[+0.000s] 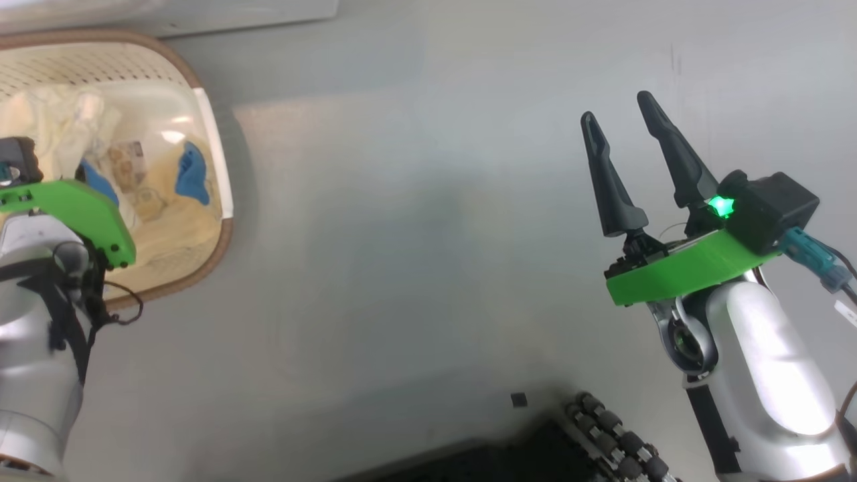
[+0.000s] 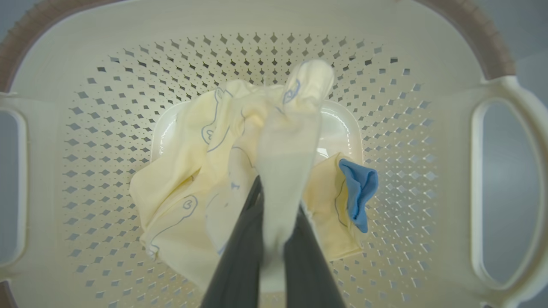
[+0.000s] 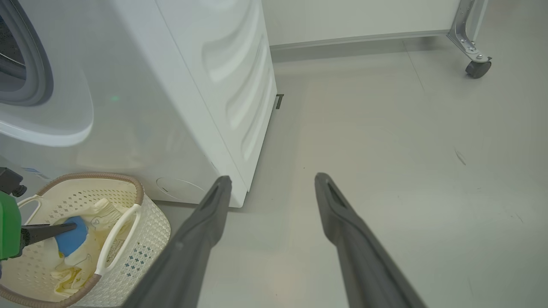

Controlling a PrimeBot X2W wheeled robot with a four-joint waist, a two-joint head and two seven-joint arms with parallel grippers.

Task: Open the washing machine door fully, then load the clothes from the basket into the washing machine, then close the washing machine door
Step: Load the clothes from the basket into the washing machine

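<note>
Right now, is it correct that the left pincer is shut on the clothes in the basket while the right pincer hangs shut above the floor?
Not quite: the right pincer hangs open, as the right wrist view shows. The left pincer is shut on the clothes in the basket.

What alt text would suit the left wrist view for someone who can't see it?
The left gripper is shut on a fold of the pale cream clothes, seen looking down into the perforated cream basket. The rest of the fabric, with a blue patch, lies on the basket's bottom.
</note>
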